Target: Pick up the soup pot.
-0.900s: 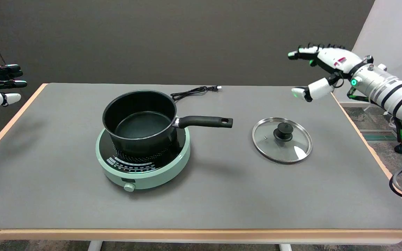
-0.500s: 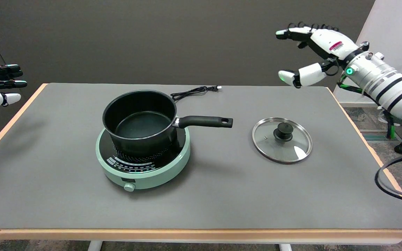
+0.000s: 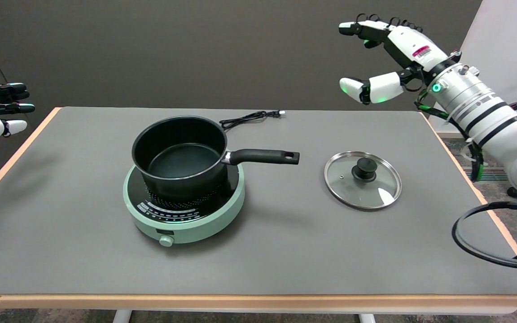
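Fingers (image 3: 352, 28) spread, empty; soup pot (image 3: 180, 157) well apart, lower left.

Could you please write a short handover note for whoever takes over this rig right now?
Right hand: open, holding nothing, raised in the air above the table's far right corner.
Soup pot: sits on the green hot plate, uncovered, its handle pointing right toward the lid.
Lid: lies flat on the table, right of the handle.
Done: nothing yet; the pot is untouched.
Left: bring the hand down to the handle, grip it and lift the pot off the hot plate.
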